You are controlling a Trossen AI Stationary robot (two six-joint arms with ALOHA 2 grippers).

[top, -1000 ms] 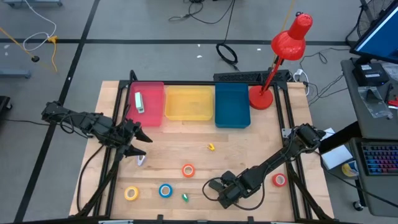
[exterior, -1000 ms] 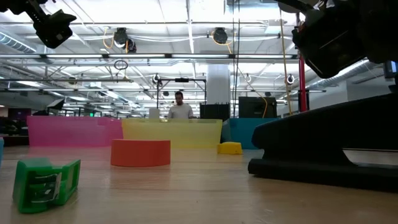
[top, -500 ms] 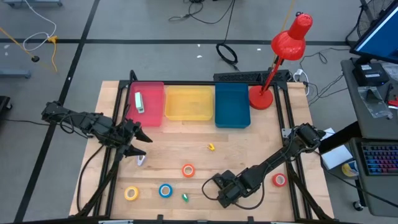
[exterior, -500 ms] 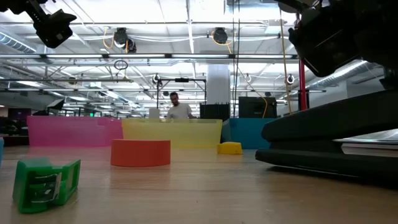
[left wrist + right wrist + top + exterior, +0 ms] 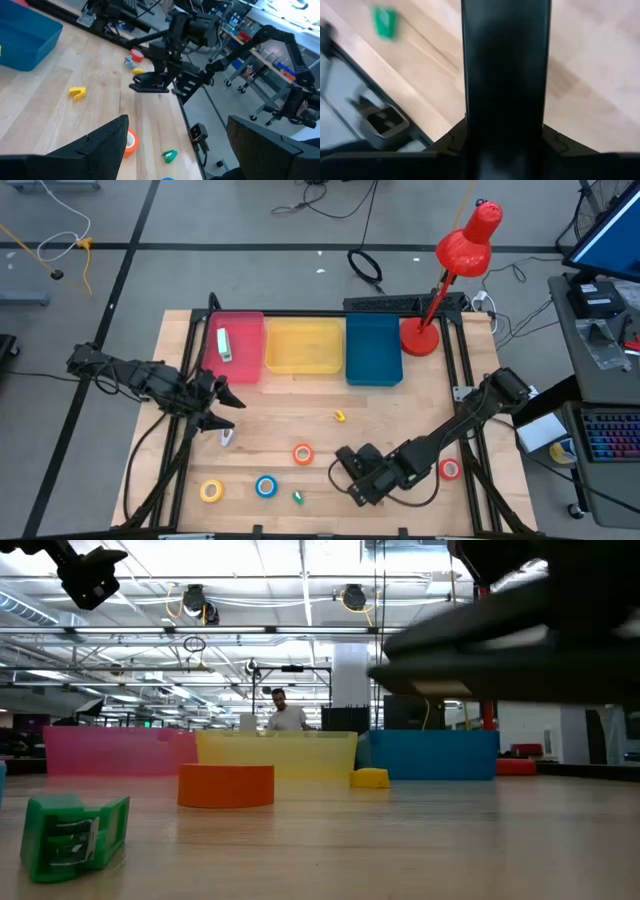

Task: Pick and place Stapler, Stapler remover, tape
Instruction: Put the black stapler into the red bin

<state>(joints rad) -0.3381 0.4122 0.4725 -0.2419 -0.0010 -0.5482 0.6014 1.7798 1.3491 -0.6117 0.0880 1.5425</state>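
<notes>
My right gripper (image 5: 354, 476) hangs over the table's near middle, shut on a black stapler (image 5: 150, 86) that floats level above the wood (image 5: 500, 640). My left gripper (image 5: 224, 409) waits open at the left, in front of the pink bin. On the table rest an orange tape roll (image 5: 302, 453), a blue one (image 5: 265, 486), a yellow one (image 5: 211, 491) and a red one (image 5: 449, 469). A green stapler remover (image 5: 297, 497) and a yellow one (image 5: 340, 416) lie between them. My right gripper pinches the black stapler by its two long sides (image 5: 470, 125) between its two fingers. The fingers slant down from above and from the table's right, lying across the stapler. The stapler is lifted clear of the table and lies about level.
Pink (image 5: 236, 330), yellow (image 5: 303, 365) and blue (image 5: 373, 375) bins stand in a row along the far edge; a white stapler (image 5: 224, 345) lies in the pink one. A red desk lamp (image 5: 455, 255) stands at the far right. A small white thing (image 5: 226, 439) lies near my left gripper.
My right gripper has risen with the black stapler. The stapler first tipped up off the wood at one end and now hangs clear of the table, about level. The gripper has also drifted a little toward the far edge.
</notes>
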